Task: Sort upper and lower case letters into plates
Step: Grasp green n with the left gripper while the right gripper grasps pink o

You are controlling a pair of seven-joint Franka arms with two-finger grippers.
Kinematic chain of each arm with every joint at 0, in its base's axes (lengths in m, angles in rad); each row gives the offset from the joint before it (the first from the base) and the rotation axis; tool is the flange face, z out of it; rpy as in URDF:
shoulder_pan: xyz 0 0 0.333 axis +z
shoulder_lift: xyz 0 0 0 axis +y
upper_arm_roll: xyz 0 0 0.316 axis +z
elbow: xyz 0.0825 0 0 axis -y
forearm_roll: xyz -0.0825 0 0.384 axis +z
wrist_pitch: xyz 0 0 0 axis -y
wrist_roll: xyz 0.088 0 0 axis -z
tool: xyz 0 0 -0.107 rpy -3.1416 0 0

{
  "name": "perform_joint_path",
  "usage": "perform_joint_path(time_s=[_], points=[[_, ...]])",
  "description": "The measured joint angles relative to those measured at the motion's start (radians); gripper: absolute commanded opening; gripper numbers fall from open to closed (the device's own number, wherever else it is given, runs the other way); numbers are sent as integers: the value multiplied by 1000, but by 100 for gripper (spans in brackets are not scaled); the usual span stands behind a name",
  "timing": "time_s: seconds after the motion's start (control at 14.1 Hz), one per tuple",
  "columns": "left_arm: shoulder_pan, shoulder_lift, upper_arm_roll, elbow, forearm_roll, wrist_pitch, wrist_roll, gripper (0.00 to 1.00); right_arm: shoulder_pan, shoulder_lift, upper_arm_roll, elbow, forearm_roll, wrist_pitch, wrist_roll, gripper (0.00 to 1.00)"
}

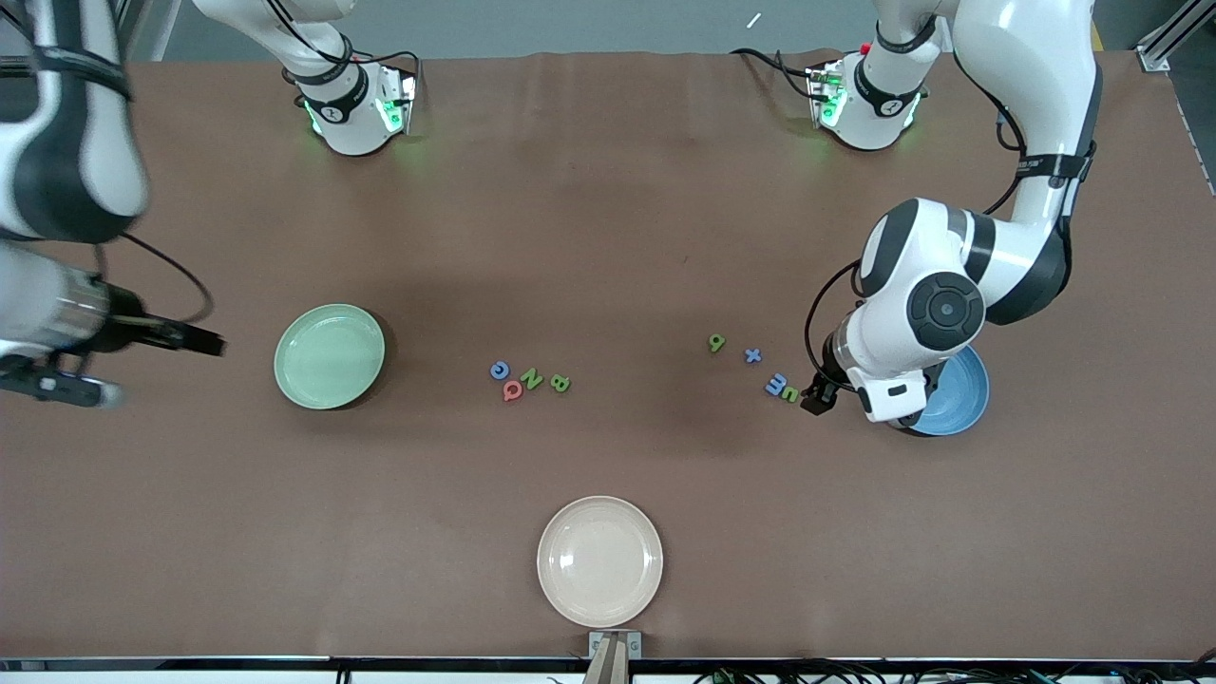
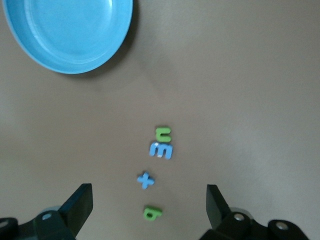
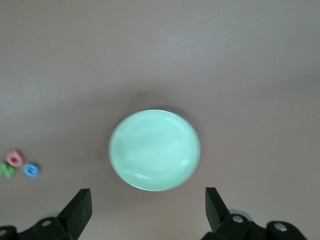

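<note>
Hovering with fingers spread and empty, the left gripper (image 2: 149, 205) frames four letters: green g (image 2: 152, 213) and blue x (image 2: 145, 180) between its fingertips, blue m (image 2: 161, 150) and green u (image 2: 163, 133) just ahead, blue plate (image 2: 70, 32) further ahead. The right gripper (image 3: 148, 207), likewise released, hangs with the green plate (image 3: 155, 149) ahead of its fingertips.

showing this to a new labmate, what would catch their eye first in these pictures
Two little clusters of toy letters lie mid-table: four near the pale green plate, four more toward the blue plate. The left gripper hangs beside the blue plate, jaws open over those letters; the right gripper hovers open near the green plate. A cream-white dish sits nearest the front camera.
</note>
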Motion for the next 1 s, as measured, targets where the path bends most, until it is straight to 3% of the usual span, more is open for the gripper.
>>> perform_joint_path(time_s=[0.21,0.57,0.71,1.0], points=[[-5,0,0,-120,28,175,0,100,98,73,4,-56,113,171,86,100],[-12,16,-1,-288,34,429,-29,100,248,185,4,-63,132,339,301,99],[-12,45,-1,-306,35,485,-31,97,304,223,4,-64,132,405,374,80],[-15,107,-2,-283,36,538,-31,81,393,312,4,-65,132,524,482,70]])
